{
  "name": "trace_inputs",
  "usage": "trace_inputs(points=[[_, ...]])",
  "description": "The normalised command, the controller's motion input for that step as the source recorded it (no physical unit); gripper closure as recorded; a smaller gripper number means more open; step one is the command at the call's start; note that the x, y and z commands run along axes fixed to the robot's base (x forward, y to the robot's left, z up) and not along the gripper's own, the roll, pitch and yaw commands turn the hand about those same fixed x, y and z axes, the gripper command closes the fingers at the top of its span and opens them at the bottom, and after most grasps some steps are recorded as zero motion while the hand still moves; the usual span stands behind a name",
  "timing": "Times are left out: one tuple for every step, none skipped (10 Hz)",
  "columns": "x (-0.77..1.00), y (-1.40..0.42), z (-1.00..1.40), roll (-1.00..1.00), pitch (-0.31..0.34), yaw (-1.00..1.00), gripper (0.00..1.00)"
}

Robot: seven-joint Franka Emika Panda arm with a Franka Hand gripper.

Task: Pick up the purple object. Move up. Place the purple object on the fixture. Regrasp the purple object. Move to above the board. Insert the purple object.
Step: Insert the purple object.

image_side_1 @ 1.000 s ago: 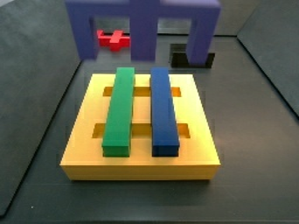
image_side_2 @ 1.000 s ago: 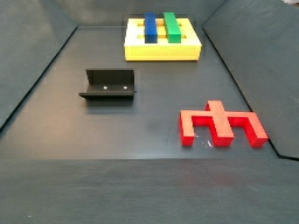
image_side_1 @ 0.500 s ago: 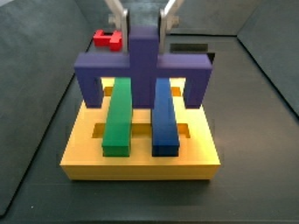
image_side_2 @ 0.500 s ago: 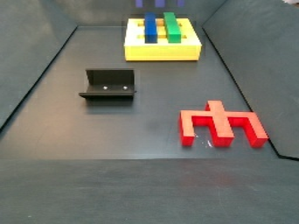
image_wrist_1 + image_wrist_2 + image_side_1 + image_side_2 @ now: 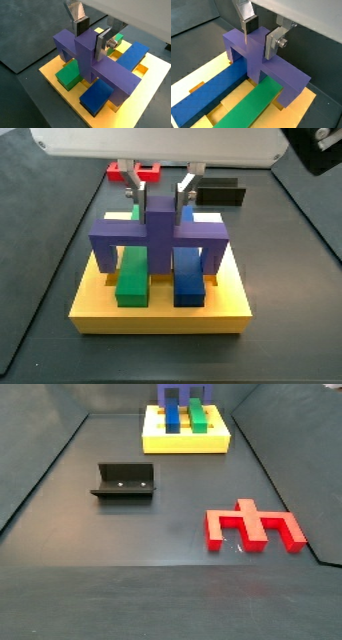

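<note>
The purple object [image 5: 160, 228] hangs just above the yellow board [image 5: 160, 313], its outer prongs down beside the green bar [image 5: 131, 283] and the blue bar [image 5: 190, 286]. My gripper [image 5: 160, 200] is directly above the board and shut on the object's upright middle stem. Both wrist views show the silver fingers [image 5: 101, 46] [image 5: 271, 44] on either side of the purple stem [image 5: 87, 55] [image 5: 258, 57]. In a side view only the object's lower part [image 5: 181, 394] shows at the frame's edge, and the gripper is out of that view.
The black fixture [image 5: 124, 481] stands on the dark floor, well away from the board [image 5: 187, 444], and it also shows behind the board [image 5: 221, 193]. A red comb-shaped block [image 5: 251, 526] lies on the floor. Dark walls ring the floor.
The gripper has come down with the purple object. The object went from hanging above the bars to straddling them just above the board.
</note>
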Motion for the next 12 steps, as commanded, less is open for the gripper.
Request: trace_inputs(points=[[-0.09,-0.04,-0.08,-0.04,-0.031,0.04,1.00],[-0.05,-0.07,-0.13,-0.07,-0.054,0.07,1.00],[0.00,-0.06,-0.24,-0.13,-0.067,0.03,1.00],[0.07,0.00,-0.35,-0.14,-0.054,0.00,1.00],[0.15,0.00,-0.33,-0.14,-0.023,0.00,1.00],[0.09,0.00,-0.27,-0.15,-0.017,0.00,1.00],[0.00,0.07,-0.21,-0.14,-0.013,0.00,1.00],[-0.01,0.07,-0.19,-0.10,-0.027,0.00,1.00],[-0.05,0.02,-0.26,-0.08,-0.021,0.00,1.00],[-0.15,0.09,-0.15,-0.07,0.000,0.00,1.00],[0.00,-0.03,0.04,-0.01,0.000,0.06,1.00],[-0.02,0.00,0.02,0.00,-0.007,0.00,1.00]])
